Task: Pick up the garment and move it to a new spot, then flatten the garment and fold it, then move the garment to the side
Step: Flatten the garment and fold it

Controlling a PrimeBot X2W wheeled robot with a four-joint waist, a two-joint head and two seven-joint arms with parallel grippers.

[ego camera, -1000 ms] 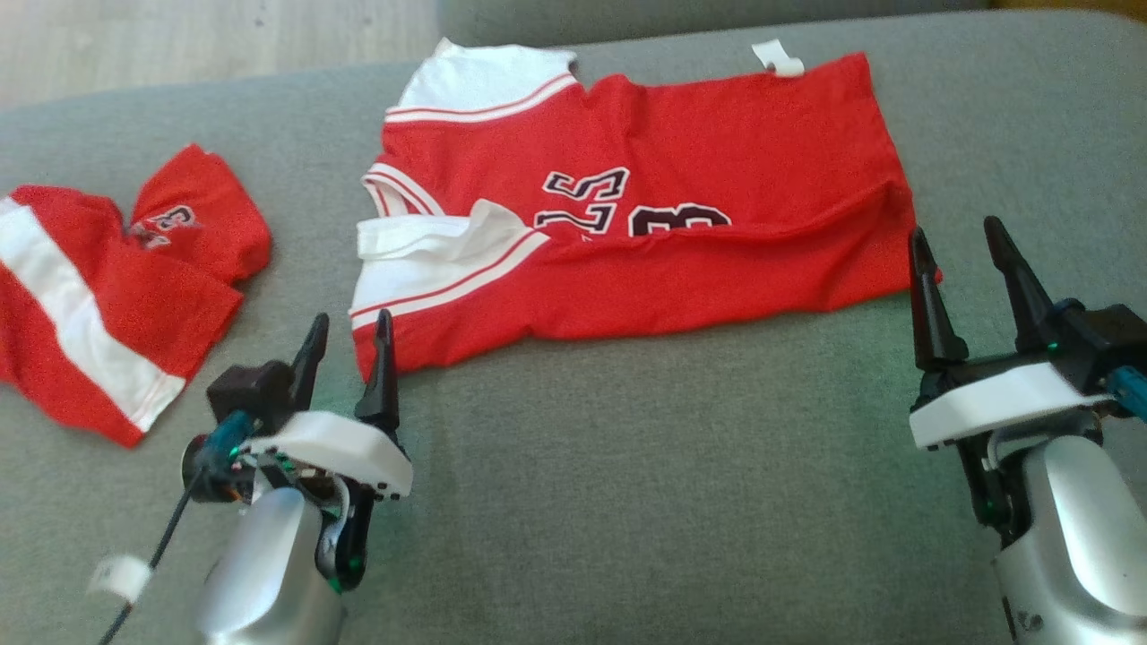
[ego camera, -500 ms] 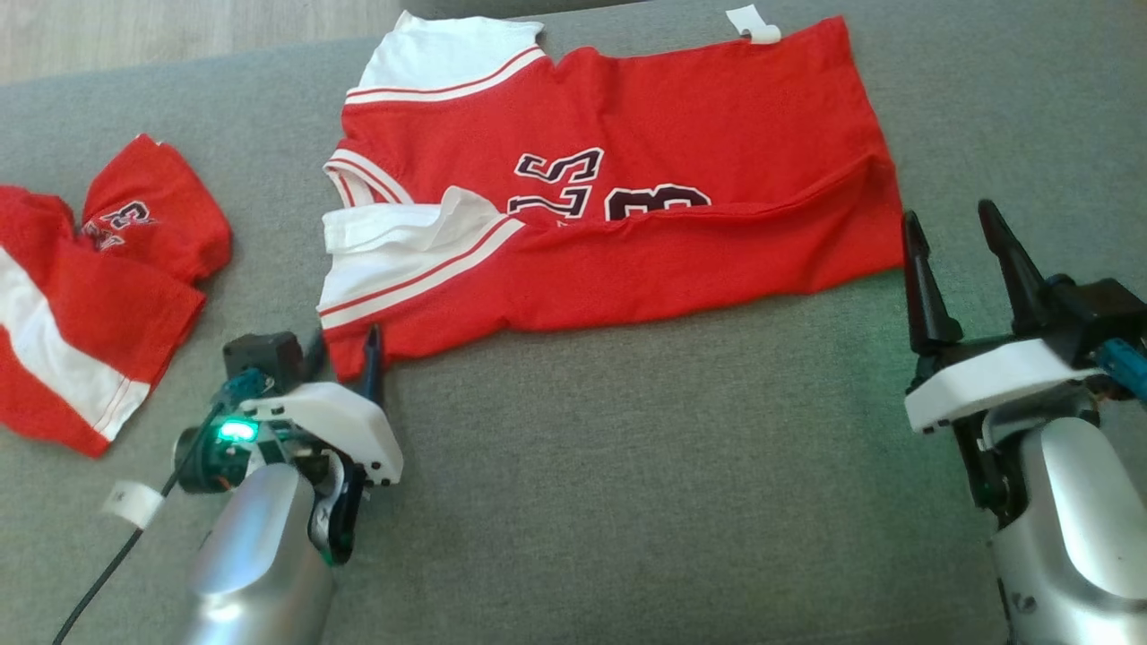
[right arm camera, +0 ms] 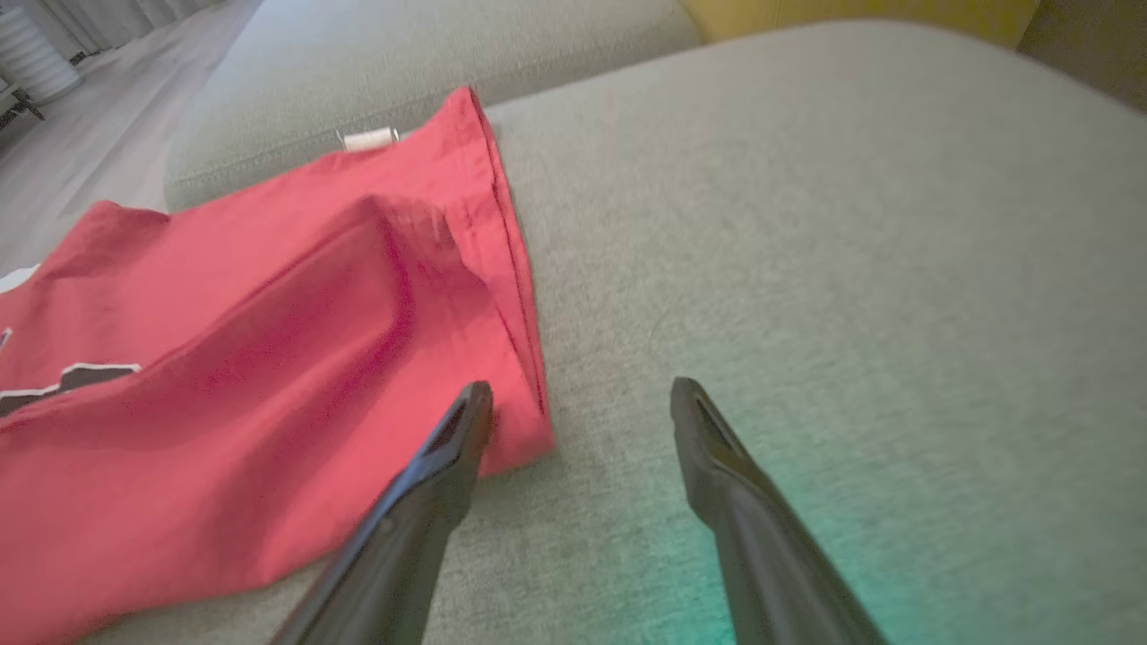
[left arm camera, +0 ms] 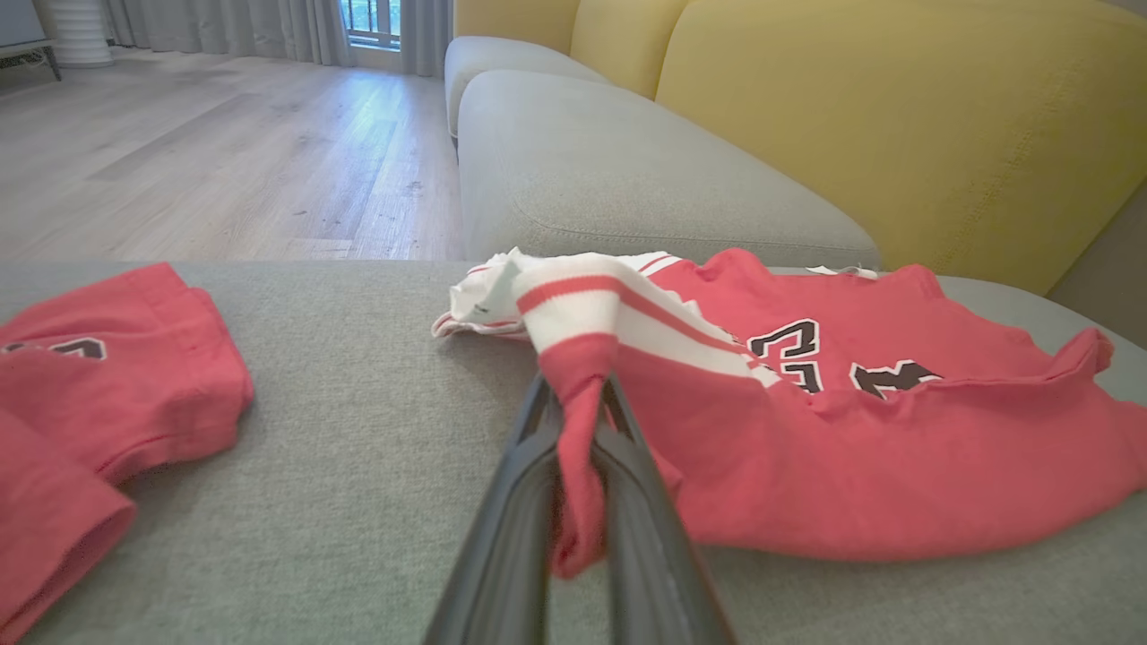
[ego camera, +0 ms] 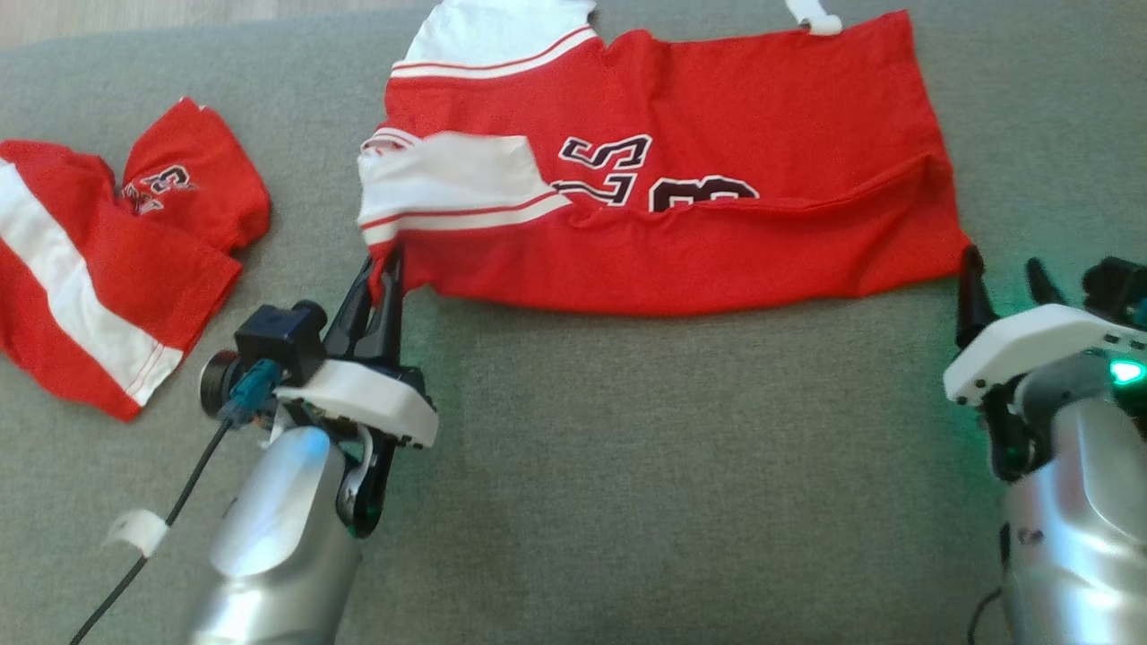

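Now pinches a corner of the jersey (ego camera: 681, 170) with the left end effector (ego camera: 381, 269), open beside it half a second earlier. Holds the red corner just below the white sleeve (ego camera: 448, 175), left of centre in the head view, fingers narrow with only cloth between. Shows, in the left wrist view, that corner as a red twist running down between the two dark fingers (left arm camera: 502, 537), drawn up a little off the sofa (ego camera: 627, 466). Leaves the sleeve flatter than before, folded over the red body beside the black numerals (ego camera: 618, 166). Keeps the rest of the jersey spread flat on the grey sofa across the upper middle of the head view, with a long crease toward the right and a white tag (ego camera: 814, 15) at the top edge. Sets the right end effector (ego camera: 1002, 269) lower than before at the right edge of the head view, fingers wide apart and holding nothing. Places, in the right wrist view, one fingertip over the jersey's hem corner at lower centre and the other over bare sofa; cannot tell whether touching. Shows the other garment (ego camera: 116, 260), red with a white stripe, crumpled at the left edge of the head view, well apart from the jersey.
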